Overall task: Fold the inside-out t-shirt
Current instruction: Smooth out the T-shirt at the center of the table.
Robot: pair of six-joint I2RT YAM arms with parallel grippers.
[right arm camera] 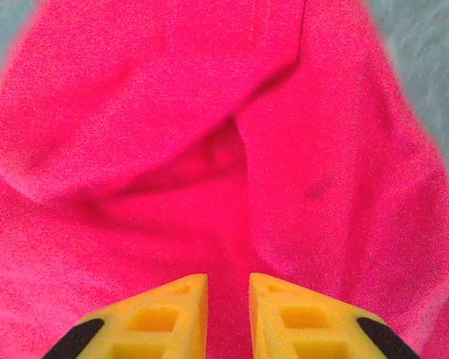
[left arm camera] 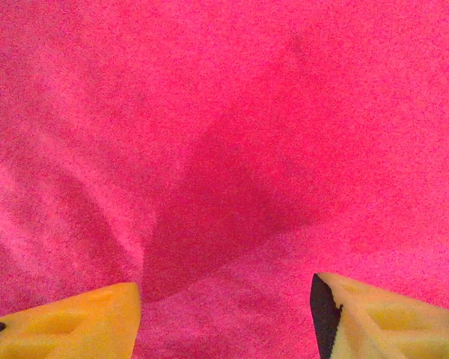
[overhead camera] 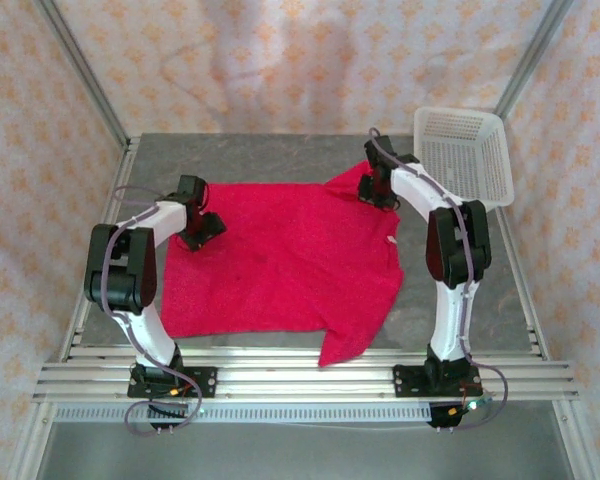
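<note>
- Crimson-red soft-fabric short-sleeved t-shirt [overhead camera: 280, 265] lies spread flat; small white tag [overhead camera: 390, 240] at its 3 o'clock edge, too small to read
- Left gripper [left arm camera: 224, 299] spread wide over the shirt's 9 o'clock edge
- Right gripper [right arm camera: 228, 288] slightly open above its cloth at 1 o'clock

inside-out t-shirt [overhead camera: 280, 262] flat on surface [overhead camera: 270, 158] | left jaws at its left edge | right jaws at far sleeve | basket [overhead camera: 466, 150] far-right
</note>
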